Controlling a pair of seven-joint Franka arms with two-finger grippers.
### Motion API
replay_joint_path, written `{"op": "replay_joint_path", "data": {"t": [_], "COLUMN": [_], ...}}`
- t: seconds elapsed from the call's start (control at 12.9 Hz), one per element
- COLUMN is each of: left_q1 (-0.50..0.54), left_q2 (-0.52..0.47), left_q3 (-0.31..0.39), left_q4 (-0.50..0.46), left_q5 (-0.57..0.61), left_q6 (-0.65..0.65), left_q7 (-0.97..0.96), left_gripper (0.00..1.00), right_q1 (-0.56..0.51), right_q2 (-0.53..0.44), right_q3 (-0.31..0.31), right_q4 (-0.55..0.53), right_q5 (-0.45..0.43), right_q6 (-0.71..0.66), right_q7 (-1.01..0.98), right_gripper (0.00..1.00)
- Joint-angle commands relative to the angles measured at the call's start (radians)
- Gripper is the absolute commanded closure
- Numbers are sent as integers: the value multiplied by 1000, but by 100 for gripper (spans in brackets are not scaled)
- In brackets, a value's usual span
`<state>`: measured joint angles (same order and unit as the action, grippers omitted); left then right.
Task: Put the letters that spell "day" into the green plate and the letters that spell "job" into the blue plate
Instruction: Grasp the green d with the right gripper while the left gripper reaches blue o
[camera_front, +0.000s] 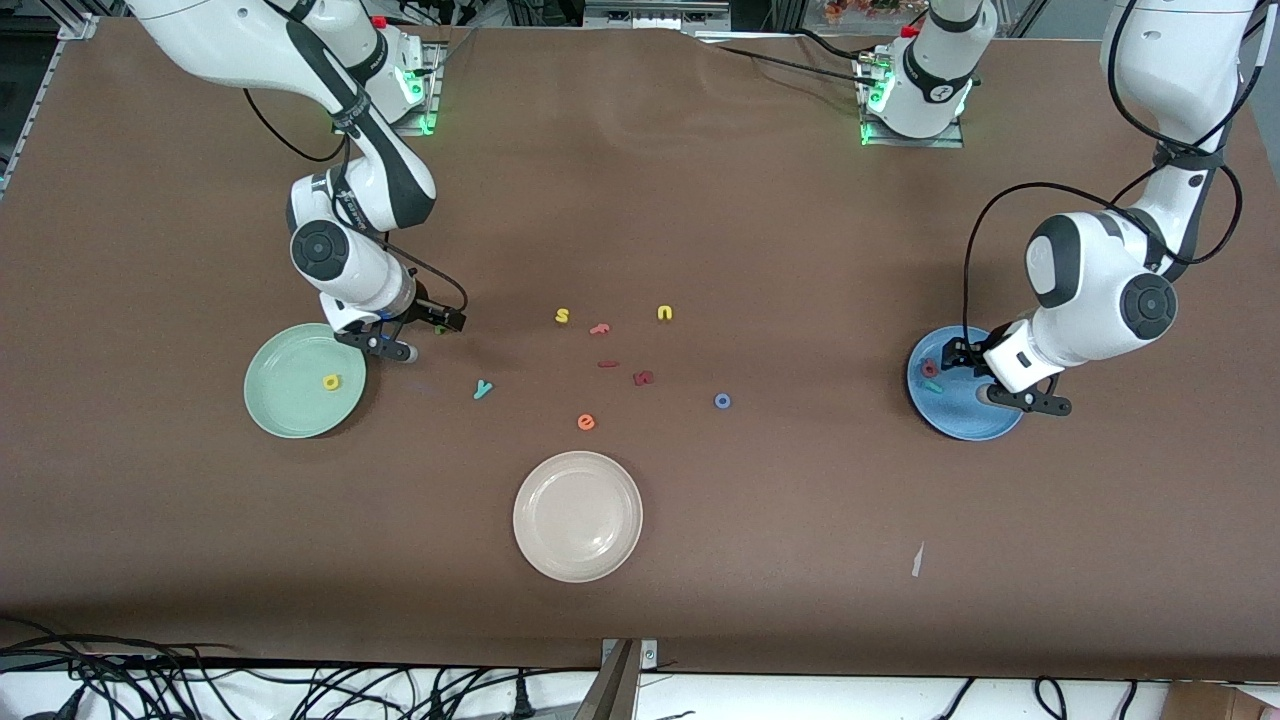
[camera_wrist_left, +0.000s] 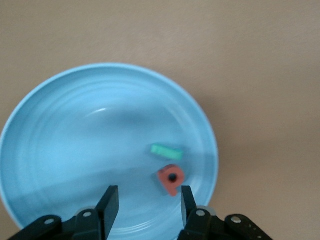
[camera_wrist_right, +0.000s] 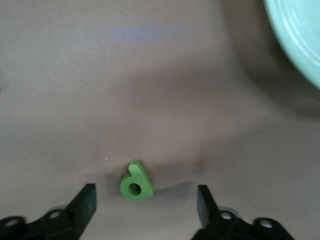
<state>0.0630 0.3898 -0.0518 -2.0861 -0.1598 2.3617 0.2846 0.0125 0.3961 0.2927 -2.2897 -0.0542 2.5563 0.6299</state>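
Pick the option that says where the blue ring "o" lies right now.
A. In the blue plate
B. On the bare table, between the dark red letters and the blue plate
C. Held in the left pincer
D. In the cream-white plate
B: the blue ring "o" sits on the brown table, apart from the blue plate, which holds only the coral-pink "b" and the teal "j".

We find a brown counter (camera_front: 760, 560) carrying three plates: green (camera_front: 285, 405), blue (camera_front: 965, 420), cream (camera_front: 578, 516). Loose letters lie directly on it: green "d" (camera_wrist_right: 135, 182), teal "y" (camera_front: 483, 389), blue "o" (camera_front: 722, 401), orange "e" (camera_front: 586, 422), yellow "s" (camera_front: 562, 316).
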Motion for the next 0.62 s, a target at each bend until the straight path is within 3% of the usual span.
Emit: {"op": "replay_joint_path", "data": {"t": [0.0,0.16,0.54], "left_q1": [-53,-170,-417], "left_q2": [-3,12,58], "left_q3": [-56,-56,-24], "left_q4": [37,46,106], "left_q5": [-139,-213,-199], "left_q6": [7,42,156], "left_q7": [-30,-120,-409], "left_gripper": [27,26,26], "right_q1": [1,1,1], "right_q2": [13,13,13], "right_q3": [6,6,6], "right_q4": [-16,-16,-16], "right_q5": [-6,-6,-6], "right_q6": [38,36,36], "right_q7": [13,11,8], "right_gripper": [22,32,50]}}
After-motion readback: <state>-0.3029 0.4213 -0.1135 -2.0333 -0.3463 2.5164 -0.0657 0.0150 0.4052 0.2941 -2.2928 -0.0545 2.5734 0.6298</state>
